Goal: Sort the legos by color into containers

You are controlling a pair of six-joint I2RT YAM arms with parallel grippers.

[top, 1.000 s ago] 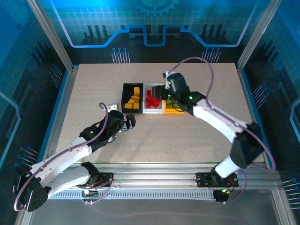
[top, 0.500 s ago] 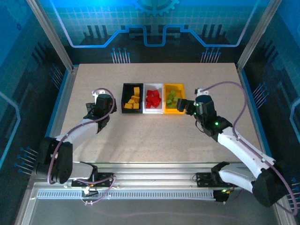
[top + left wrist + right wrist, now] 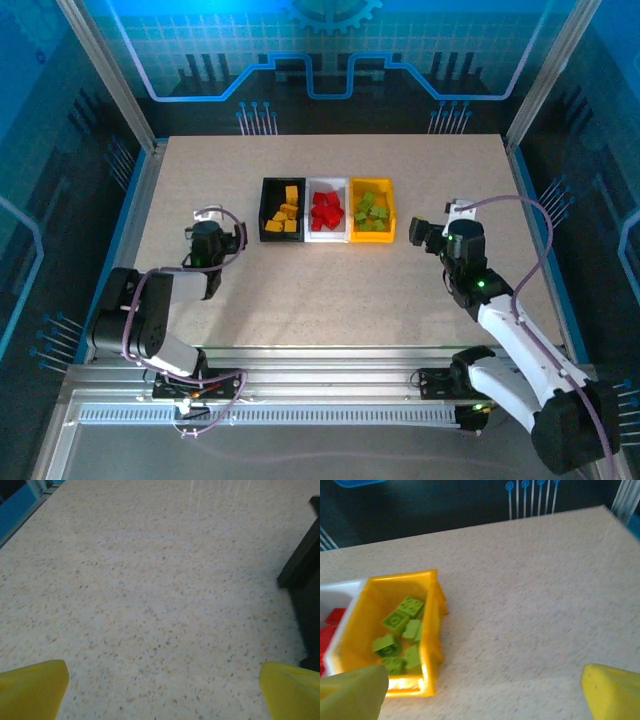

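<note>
Left tool [image 3: 213, 236]: yellow-tipped fingers [image 3: 32, 687] spread wide with nothing between them, low over the speckled beige bench [image 3: 150, 605]. The black rectangular plastic bin [image 3: 264, 215] sits ahead and to its right, near but not touching; one dark corner shows at the right edge of the left wrist view.

Right tool [image 3: 430, 228]: also spread wide and empty, over the bench. The yellow rectangular plastic bin [image 3: 432, 625] sits ahead and to its left, near and apart.

The white rectangular plastic bin [image 3: 328, 237] sits between those two, all three side by side in a row.

Contents:
- orange-yellow plastic bricks [image 3: 285, 212] in the black bin
- red plastic bricks [image 3: 326, 210] in the white bin
- lime green plastic bricks [image 3: 400, 635] in the yellow bin
</note>
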